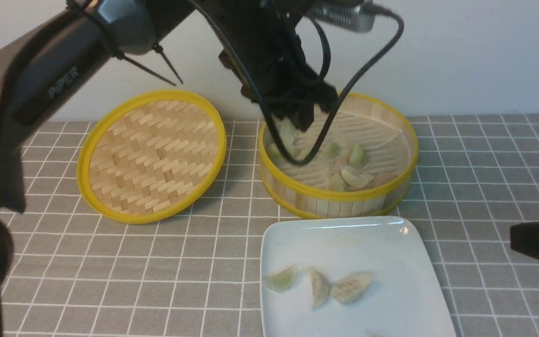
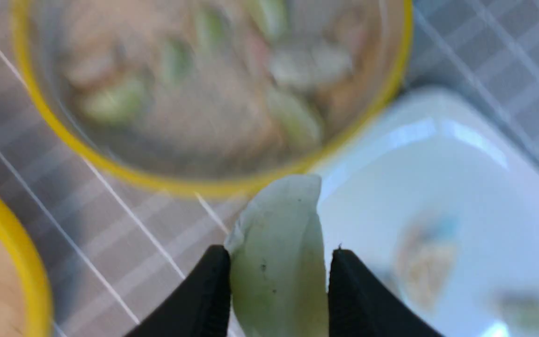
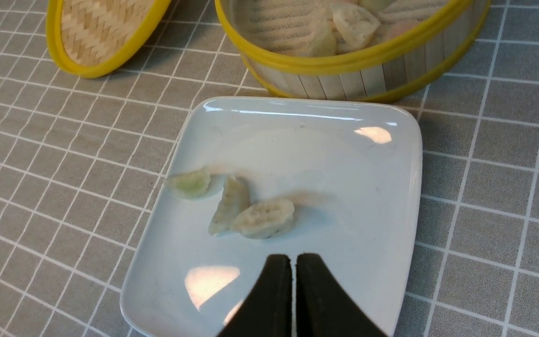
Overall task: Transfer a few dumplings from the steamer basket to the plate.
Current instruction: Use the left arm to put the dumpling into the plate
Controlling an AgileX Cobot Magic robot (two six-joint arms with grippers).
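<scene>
Pinching a pale green dumpling (image 2: 276, 220) in the left tool (image 2: 279, 255), squeezing it from both sides between the black pads (image 2: 211, 285), with the pleated edge sticking out beyond the tips. Holding it over the left part of the steamer basket (image 1: 339, 200), raised off the slatted floor and well above the yellow rim, judging by the front view. Leaving several more dumplings (image 1: 356, 155) lying in the basket, green and cream, scattered across the middle and the near side; blurring too much in the left wrist view for counting. Trailing a black cable (image 1: 344, 98) from the left arm across the basket's opening.

Showing the plate (image 1: 386, 262) lying on the desk (image 1: 110, 262) just in front of the basket, close to its wall, not revealing for certain any contact between them. Carrying three pieces on its left half: a green dumpling (image 1: 281, 279) nearest the left rim, a cream dumpling (image 1: 320, 288) just beside it, and a third dumpling (image 1: 350, 288) touching the cream dumpling, going by the right wrist view.

Hanging the right tool (image 3: 294, 264) off to the plate's right, apart from it, jaws pressed together and gripping nothing. Showing the woven lid (image 1: 152, 154) on the desk to the left of the basket, near it but apart.
</scene>
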